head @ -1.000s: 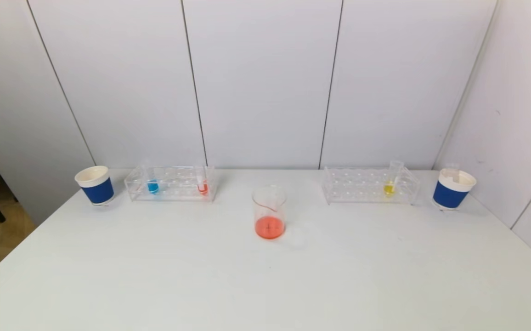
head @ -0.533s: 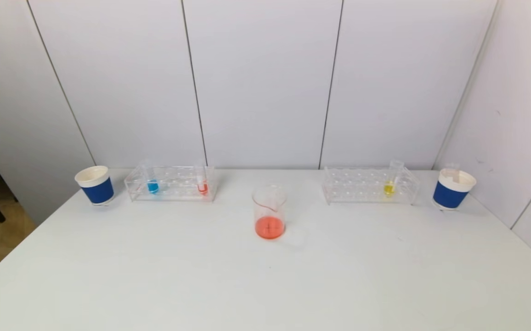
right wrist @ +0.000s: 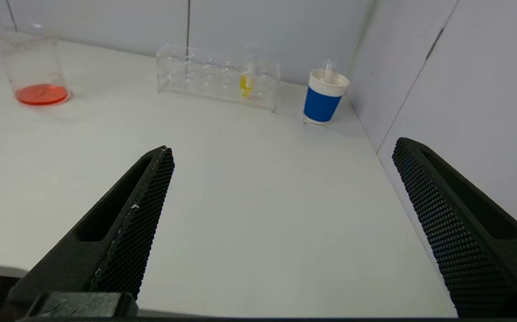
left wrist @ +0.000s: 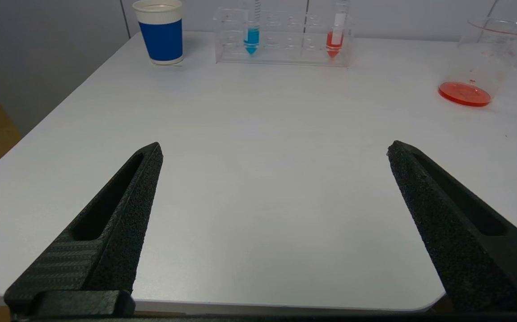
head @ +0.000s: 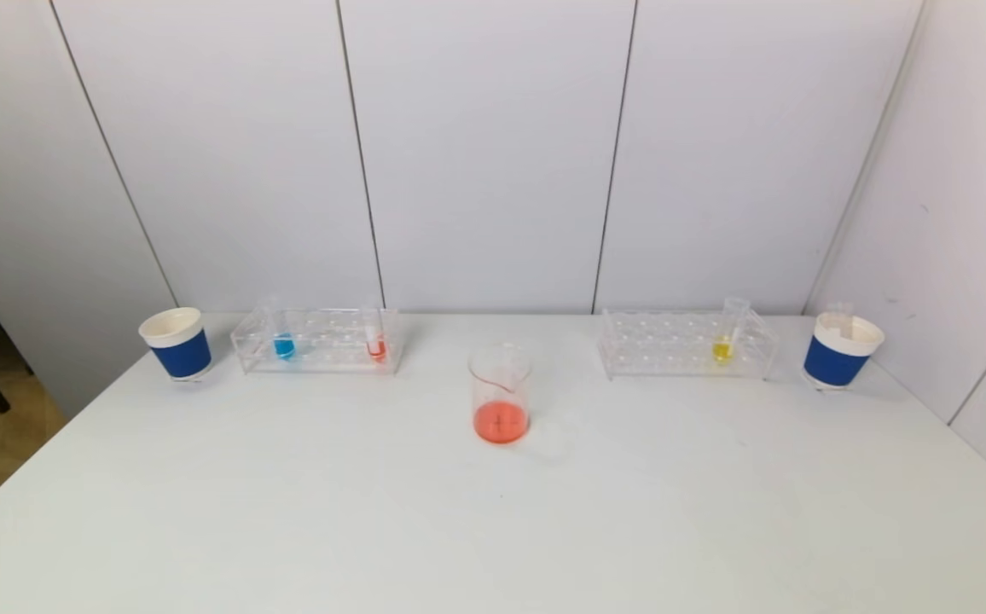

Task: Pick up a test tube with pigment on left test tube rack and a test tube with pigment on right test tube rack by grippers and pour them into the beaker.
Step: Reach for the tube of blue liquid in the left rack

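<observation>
The clear left rack [head: 318, 341] holds a blue-pigment tube [head: 284, 345] and a red-pigment tube [head: 376, 346]; both also show in the left wrist view, blue [left wrist: 252, 36] and red [left wrist: 334, 39]. The clear right rack [head: 687, 344] holds a yellow-pigment tube [head: 723, 348], which also shows in the right wrist view [right wrist: 245, 83]. A glass beaker [head: 501, 394] with orange-red liquid stands between the racks. My left gripper [left wrist: 274, 150] is open and empty over the table's near left edge. My right gripper [right wrist: 283, 150] is open and empty over the near right edge. Neither shows in the head view.
A blue-and-white paper cup [head: 176, 343] stands left of the left rack. Another cup [head: 841, 350] with an empty tube in it stands right of the right rack, near the side wall [head: 954, 196]. The table [head: 493, 529] is white.
</observation>
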`<state>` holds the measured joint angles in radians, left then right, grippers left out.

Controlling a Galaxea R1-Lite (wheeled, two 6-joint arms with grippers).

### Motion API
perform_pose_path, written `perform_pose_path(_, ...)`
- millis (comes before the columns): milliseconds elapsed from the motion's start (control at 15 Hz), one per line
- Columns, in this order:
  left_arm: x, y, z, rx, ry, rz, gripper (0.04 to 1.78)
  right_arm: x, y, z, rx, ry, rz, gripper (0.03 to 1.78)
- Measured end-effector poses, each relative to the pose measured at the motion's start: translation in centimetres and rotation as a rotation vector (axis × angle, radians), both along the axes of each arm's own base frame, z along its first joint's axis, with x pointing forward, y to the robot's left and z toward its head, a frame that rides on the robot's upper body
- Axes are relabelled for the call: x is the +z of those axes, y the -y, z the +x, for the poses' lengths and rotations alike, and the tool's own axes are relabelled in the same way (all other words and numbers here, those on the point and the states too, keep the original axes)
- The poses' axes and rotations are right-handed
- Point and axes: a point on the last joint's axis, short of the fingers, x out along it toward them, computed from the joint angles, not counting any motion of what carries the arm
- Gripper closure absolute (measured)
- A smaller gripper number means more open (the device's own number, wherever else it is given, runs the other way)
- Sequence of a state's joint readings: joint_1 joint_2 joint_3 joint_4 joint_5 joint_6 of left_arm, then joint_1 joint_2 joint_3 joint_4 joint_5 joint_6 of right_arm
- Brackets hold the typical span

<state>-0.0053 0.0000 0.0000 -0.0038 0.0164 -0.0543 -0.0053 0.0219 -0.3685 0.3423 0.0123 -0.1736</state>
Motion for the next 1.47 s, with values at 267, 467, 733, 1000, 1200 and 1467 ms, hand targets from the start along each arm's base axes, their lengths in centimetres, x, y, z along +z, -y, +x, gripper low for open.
perform_pose_path(267,0.0,0.0,0.0,0.0,0.0,0.0,0.06,-3.2,0.0,1.5,0.002,-0.068,-0.004,0.04)
perform_pose_path(467,0.0,0.0,0.0,0.0,0.0,0.0,0.06,-4.9,0.0,3.0,-0.002,0.009,-0.005,0.04)
perform_pose_path(733,0.0,0.0,0.0,0.0,0.0,0.0,0.06,-5.5,0.0,3.5,0.009,0.057,-0.005,0.04)
perform_pose_path(1000,0.0,0.0,0.0,0.0,0.0,0.0,0.06,-6.2,0.0,3.6,0.014,-0.002,0.0,0.04)
perform_pose_path(1200,0.0,0.0,0.0,0.0,0.0,0.0,0.06,-6.2,0.0,3.6,0.014,-0.002,0.001,0.04)
perform_pose_path(1467,0.0,0.0,0.0,0.0,0.0,-0.001,0.06,-6.2,0.0,3.6,0.012,-0.003,0.023,0.04)
